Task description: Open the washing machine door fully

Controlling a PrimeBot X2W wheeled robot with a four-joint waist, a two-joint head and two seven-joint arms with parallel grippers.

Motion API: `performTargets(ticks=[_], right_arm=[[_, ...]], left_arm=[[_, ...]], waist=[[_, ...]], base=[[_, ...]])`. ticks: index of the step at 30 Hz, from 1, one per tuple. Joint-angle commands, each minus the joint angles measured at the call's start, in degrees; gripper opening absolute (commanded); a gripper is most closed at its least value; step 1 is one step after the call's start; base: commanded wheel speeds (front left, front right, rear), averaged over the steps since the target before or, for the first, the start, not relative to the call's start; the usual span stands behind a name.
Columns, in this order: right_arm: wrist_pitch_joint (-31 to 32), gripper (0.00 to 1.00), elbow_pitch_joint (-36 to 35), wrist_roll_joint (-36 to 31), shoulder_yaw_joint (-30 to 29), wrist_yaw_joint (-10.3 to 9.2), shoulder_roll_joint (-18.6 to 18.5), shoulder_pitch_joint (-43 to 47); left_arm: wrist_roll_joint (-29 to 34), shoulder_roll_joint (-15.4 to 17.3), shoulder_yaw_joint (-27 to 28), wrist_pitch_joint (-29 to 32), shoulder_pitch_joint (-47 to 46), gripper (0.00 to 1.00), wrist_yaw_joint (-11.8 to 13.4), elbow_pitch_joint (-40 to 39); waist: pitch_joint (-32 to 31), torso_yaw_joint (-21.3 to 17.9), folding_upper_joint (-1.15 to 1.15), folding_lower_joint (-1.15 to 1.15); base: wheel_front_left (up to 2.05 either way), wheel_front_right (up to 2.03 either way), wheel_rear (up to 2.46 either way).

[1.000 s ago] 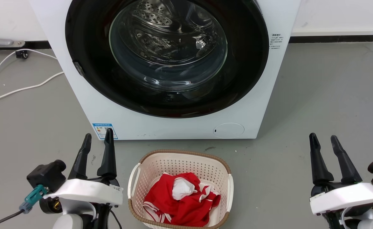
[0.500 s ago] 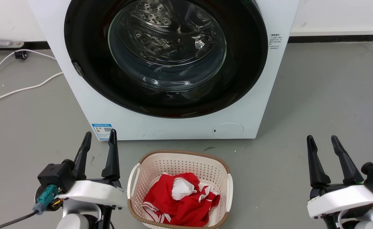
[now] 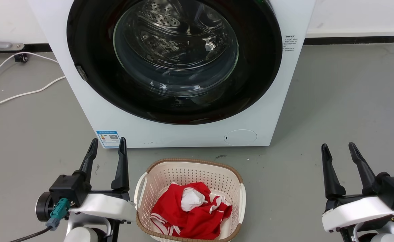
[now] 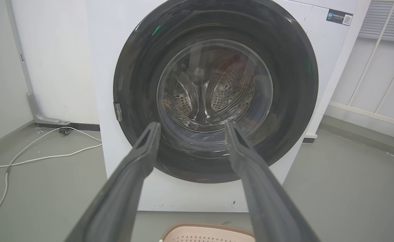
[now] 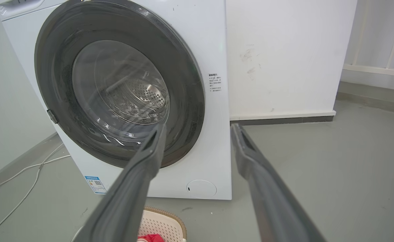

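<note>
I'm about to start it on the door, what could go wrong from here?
The door is shut, with only a small tab on its left edge to catch; the left claw, open, could slip off the glossy black. The basket sits before the machine, so a reaching arm might knock it. The swinging door may meet the open right claw.

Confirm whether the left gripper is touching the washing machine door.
Apart. In the head view, the left gripper ends below the washing machine door, white front panel showing between them.
</note>
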Motion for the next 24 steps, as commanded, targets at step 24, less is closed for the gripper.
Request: performTargets(ticks=[24], right_arm=[[-1.04, 1.00, -1.30, -7.74, 0.53, -0.02, 0.32, 0.97]], left_arm=[[9.00, -1.34, 1.33, -2.94, 1.49, 1.00, -0.95, -0.25]], waist=[[0.11, -0.22, 0.00, 0.00]], base=[[0.00, 0.00, 0.00]])
